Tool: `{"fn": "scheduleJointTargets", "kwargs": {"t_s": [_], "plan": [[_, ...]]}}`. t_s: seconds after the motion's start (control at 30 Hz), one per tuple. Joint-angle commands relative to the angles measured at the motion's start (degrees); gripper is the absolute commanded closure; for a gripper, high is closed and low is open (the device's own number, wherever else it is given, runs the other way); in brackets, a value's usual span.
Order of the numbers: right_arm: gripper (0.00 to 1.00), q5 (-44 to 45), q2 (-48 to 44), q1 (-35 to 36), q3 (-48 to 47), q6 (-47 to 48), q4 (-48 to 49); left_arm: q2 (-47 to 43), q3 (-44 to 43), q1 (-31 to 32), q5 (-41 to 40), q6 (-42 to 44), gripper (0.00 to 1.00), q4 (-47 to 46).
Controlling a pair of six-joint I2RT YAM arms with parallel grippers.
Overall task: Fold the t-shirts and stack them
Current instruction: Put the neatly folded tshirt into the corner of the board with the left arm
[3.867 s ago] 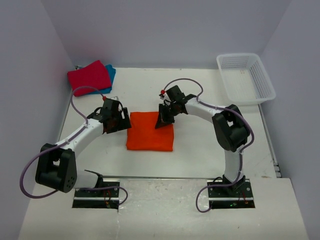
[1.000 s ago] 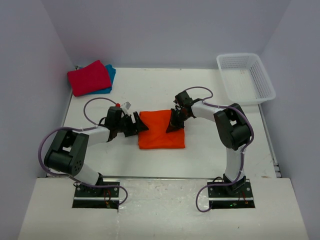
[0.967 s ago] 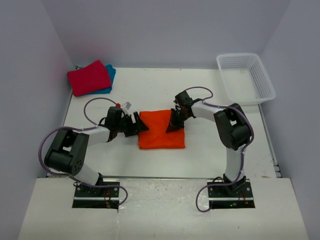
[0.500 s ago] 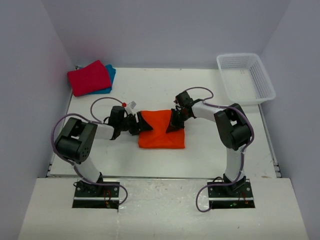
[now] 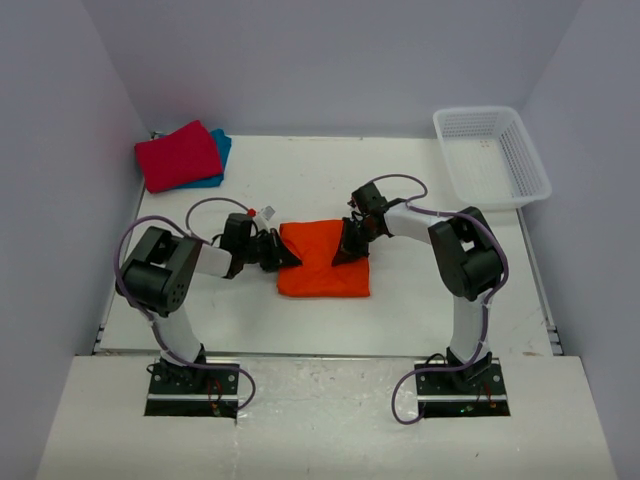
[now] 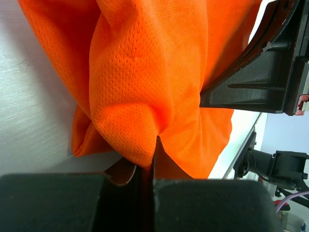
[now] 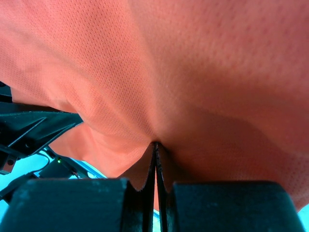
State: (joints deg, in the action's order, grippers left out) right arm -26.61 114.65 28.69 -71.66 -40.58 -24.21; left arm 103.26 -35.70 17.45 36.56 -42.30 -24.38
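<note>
Both sets of jaws had closed onto the orange t-shirt [image 5: 323,262] mid-desk [image 5: 430,210], left jaws newly pinching its left edge, right jaws its right part; a lift toward the red t-shirt [image 5: 180,155] stack far left seemed next

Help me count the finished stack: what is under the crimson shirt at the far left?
A teal shirt lies under the crimson shirt; only its right and near edges peek out. The rest is covered, so anything beneath cannot be seen.
</note>
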Motion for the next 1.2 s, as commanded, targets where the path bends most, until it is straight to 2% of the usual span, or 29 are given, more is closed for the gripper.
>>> {"fn": "scheduleJointTargets", "kwargs": {"t_s": [0.0,0.2,0.37,0.43,0.57,0.67,0.83,0.93,1.07,1.13,1.17], "plan": [[1.00,3.0,-0.6,0.0,2.0,0.6,-0.6,5.3,2.7,0.9,-9.9,5.9,1.00,15.7],[1.00,3.6,-1.4,0.0,2.1,1.9,-0.4,1.4,-0.2,0.9,-14.1,8.8,1.00,20.7],[1.00,3.4,-4.8,1.1,0.6,5.7,-1.5,-4.1,-5.2,1.0,-23.6,13.6,1.00,28.8],[1.00,6.5,-6.5,2.0,-1.2,6.8,-3.0,-4.9,-7.1,1.0,-27.4,14.7,1.00,30.4],[0.82,16.6,-12.1,6.2,-7.2,10.4,-11.4,-4.9,-13.9,1.1,-31.5,16.5,1.00,35.4],[0.77,24.9,-15.6,9.1,-8.8,11.6,-16.1,-4.4,-17.4,1.1,-32.7,18.2,1.00,36.6],[0.66,27.8,-27.9,12.7,-3.9,11.2,-16.4,-2.4,-23.5,1.1,-38.9,21.2,1.00,40.0],[0.64,27.0,-34.3,14.9,0.6,10.7,-15.3,-1.1,-29.0,1.1,-41.3,23.0,1.00,41.7],[0.67,29.0,-40.2,17.0,5.7,8.6,-14.3,1.3,-36.2,1.1,-44.5,25.2,1.00,44.8],[0.76,29.1,-41.7,17.1,9.2,8.1,-13.3,2.1,-39.1,1.0,-45.5,26.1,1.00,45.4],[0.92,28.7,-42.7,17.3,10.3,8.1,-12.4,3.2,-41.9,1.0,-46.0,26.9,1.00,46.0]]}}
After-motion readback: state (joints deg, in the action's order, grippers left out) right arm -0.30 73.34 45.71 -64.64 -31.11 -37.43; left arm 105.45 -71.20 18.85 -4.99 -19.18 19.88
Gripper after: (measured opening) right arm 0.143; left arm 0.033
